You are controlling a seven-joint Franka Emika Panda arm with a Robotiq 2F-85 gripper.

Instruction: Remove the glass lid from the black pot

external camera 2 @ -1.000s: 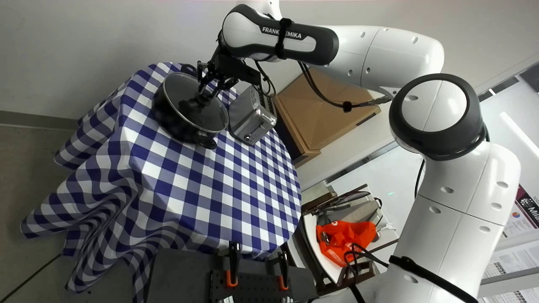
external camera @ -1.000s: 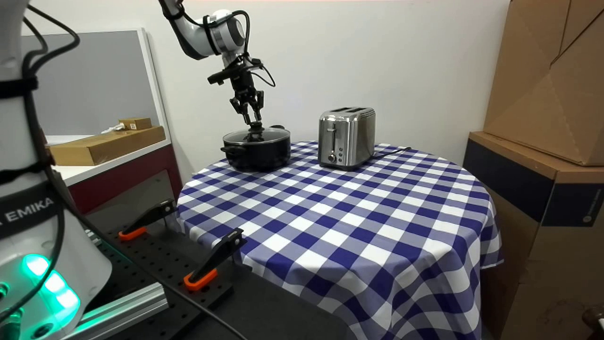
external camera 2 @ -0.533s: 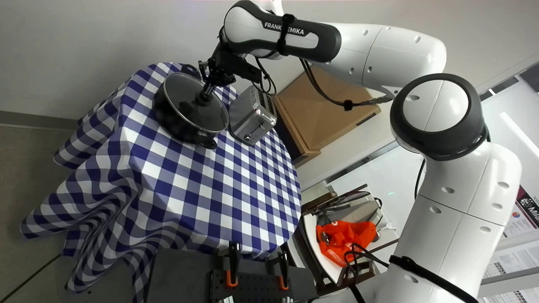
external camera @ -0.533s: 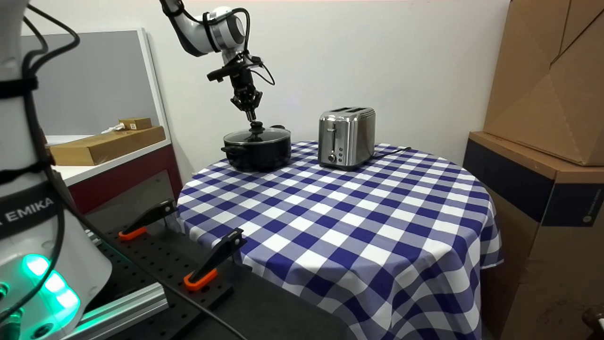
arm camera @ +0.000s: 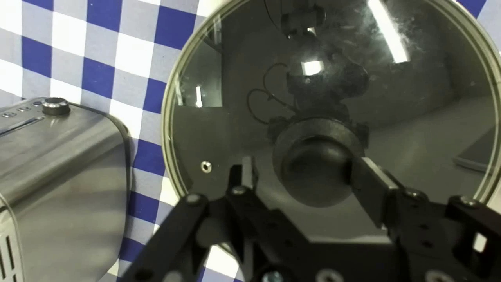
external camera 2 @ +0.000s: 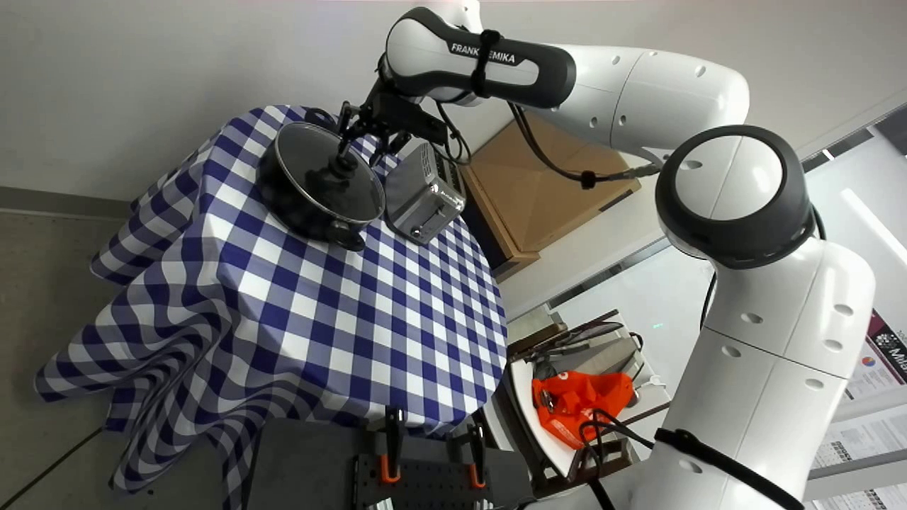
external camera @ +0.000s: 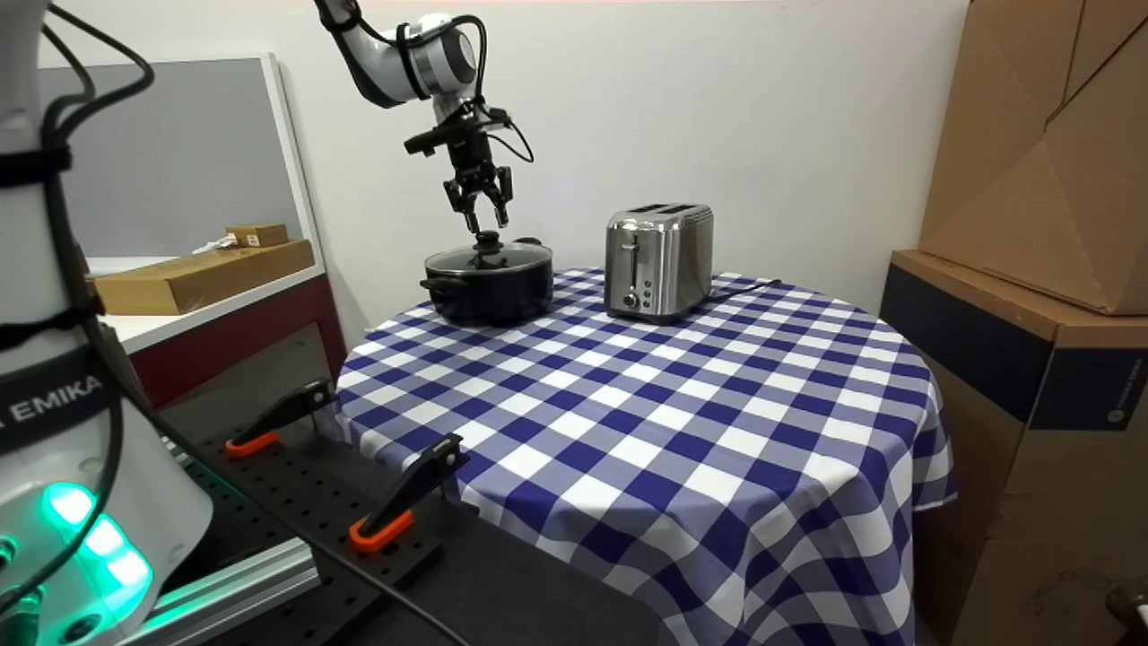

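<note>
The black pot [external camera: 507, 302] stands on the table in both exterior views [external camera 2: 282, 200]. The glass lid [external camera: 525, 257] rests on it, flat on the rim, with its dark knob [external camera: 487, 240] upward. The lid [arm camera: 242, 129] and its round knob [arm camera: 318, 172] fill much of the wrist view. My gripper [external camera: 487, 224] is open just above the knob and points down. In the wrist view the fingers [arm camera: 302, 168] stand on either side of the knob, with the right finger overlapping its edge. I see a small gap above the knob, so the gripper holds nothing.
A silver toaster [external camera: 659, 260] stands beside the pot, close to it in an exterior view [external camera 2: 425, 202] and at the left in the wrist view [arm camera: 70, 188]. A checked cloth [external camera: 673, 404] covers the round table. Cardboard boxes [external camera: 1040, 170] and a wall flank it. Clamps [external camera: 395, 516] sit at the robot's base.
The fingers were apart close at the knob, then shut together just above it, and are now open again. The gripper has risen slightly and shifted toward the toaster. Lid and pot have not moved.
</note>
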